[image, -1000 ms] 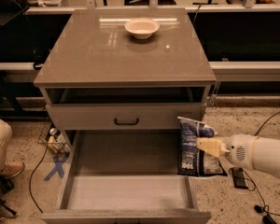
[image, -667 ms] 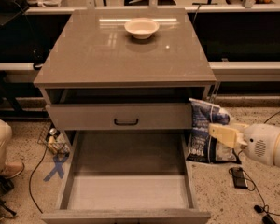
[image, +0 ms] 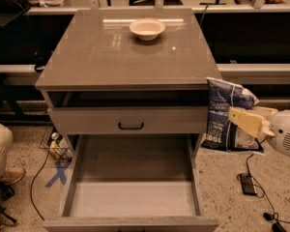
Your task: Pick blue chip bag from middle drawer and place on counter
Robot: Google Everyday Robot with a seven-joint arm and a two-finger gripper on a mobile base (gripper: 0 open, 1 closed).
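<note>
The blue chip bag (image: 225, 114) hangs upright in the air to the right of the grey cabinet, its top near the counter's (image: 106, 57) right front corner. My gripper (image: 242, 118) comes in from the right on a white arm and is shut on the bag's right side with its tan fingers (image: 249, 121). The middle drawer (image: 133, 192) is pulled out at the bottom of the cabinet, and its floor is bare.
A white bowl (image: 147, 28) sits at the back of the counter. A shallower drawer front with a black handle (image: 131, 126) is shut above the open drawer. Cables and a black box (image: 247, 183) lie on the floor at the right. A person's leg (image: 0, 151) is at the left edge.
My gripper has lifted the bag up and to the right, from beside the open drawer to about counter-edge height outside the cabinet.
</note>
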